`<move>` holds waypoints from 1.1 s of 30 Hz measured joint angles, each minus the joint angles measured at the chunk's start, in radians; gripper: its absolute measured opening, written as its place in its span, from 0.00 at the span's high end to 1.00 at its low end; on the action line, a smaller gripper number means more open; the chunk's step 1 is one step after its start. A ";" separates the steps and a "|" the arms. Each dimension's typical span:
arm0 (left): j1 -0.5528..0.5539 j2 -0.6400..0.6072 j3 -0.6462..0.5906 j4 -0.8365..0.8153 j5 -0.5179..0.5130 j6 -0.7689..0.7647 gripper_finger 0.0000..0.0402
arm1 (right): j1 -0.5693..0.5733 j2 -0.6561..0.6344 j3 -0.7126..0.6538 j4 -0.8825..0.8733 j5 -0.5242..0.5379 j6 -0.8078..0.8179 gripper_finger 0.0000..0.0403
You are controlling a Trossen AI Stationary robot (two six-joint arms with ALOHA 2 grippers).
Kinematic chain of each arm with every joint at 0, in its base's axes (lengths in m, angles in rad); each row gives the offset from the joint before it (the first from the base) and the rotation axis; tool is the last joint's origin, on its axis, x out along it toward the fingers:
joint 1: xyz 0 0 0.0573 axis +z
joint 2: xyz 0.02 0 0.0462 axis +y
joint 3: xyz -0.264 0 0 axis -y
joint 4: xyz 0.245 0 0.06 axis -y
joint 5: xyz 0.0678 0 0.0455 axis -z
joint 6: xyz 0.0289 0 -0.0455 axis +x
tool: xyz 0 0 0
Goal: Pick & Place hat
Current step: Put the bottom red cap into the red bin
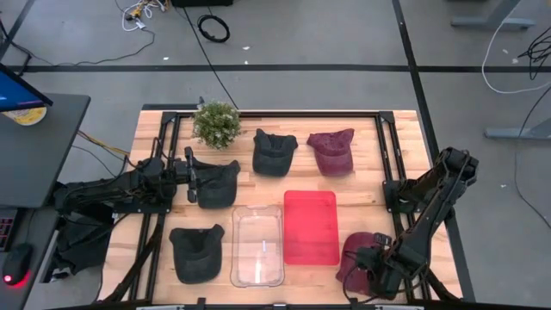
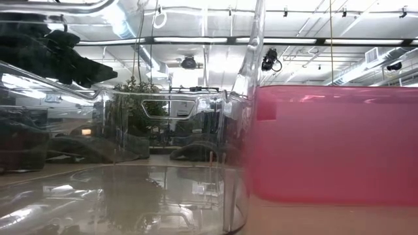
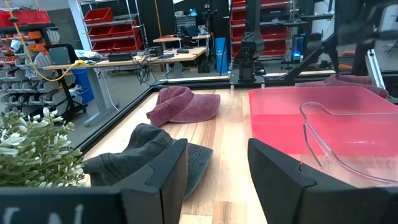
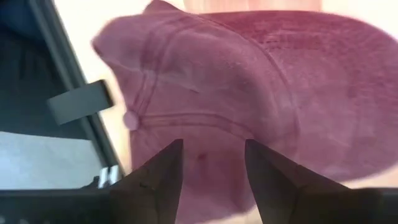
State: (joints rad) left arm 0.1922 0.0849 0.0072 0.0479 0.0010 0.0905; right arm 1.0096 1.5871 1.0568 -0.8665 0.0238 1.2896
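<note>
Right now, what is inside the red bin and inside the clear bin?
From above, the red bin and the clear bin both hold no hat. The low view looks through their walls and shows nothing more.

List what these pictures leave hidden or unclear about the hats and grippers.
- Right gripper: open over the maroon hat; contact cannot be judged in the right wrist view.
- Low view: red bin blocks any hat behind it; dark hats show through the clear bin.
- Left gripper: open; the high view doesn't show whether it touches the dark hat.
</note>
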 joint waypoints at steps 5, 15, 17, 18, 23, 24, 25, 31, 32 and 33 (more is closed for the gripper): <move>0.000 0.000 0.000 0.000 0.000 0.000 0.57 | -0.007 0.000 -0.102 0.073 -0.007 0.050 0.57; 0.000 0.000 0.000 0.000 0.000 0.000 0.57 | -0.021 0.000 -0.121 0.181 -0.112 0.038 0.57; 0.000 0.000 0.000 0.000 0.000 0.000 0.57 | -0.029 0.000 -0.121 0.183 -0.160 0.045 0.57; 0.000 0.000 0.000 0.000 0.000 0.000 0.57 | -0.033 -0.001 -0.121 0.183 -0.178 0.045 0.57; 0.000 0.000 0.000 0.000 0.000 0.000 0.57 | -0.056 -0.008 -0.121 0.173 -0.226 0.011 0.57; 0.000 0.000 0.000 0.000 0.000 0.000 0.57 | -0.061 -0.014 -0.121 0.168 -0.230 0.010 0.57; 0.000 0.000 0.000 0.000 0.000 0.000 0.57 | -0.067 -0.021 -0.121 0.161 -0.231 0.011 0.57; 0.000 0.000 0.000 0.000 0.000 0.000 0.57 | -0.092 -0.099 -0.121 0.099 -0.203 0.011 0.57; 0.000 0.000 0.000 0.000 0.000 0.000 0.57 | -0.093 -0.111 -0.121 0.076 -0.187 0.011 0.57; 0.000 0.000 0.000 0.000 0.000 0.000 0.57 | -0.093 -0.120 -0.121 0.048 -0.172 0.012 0.57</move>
State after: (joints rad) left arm 0.1922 0.0849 0.0074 0.0475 0.0009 0.0904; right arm 0.9169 1.4673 0.9356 -0.8185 -0.1482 1.3013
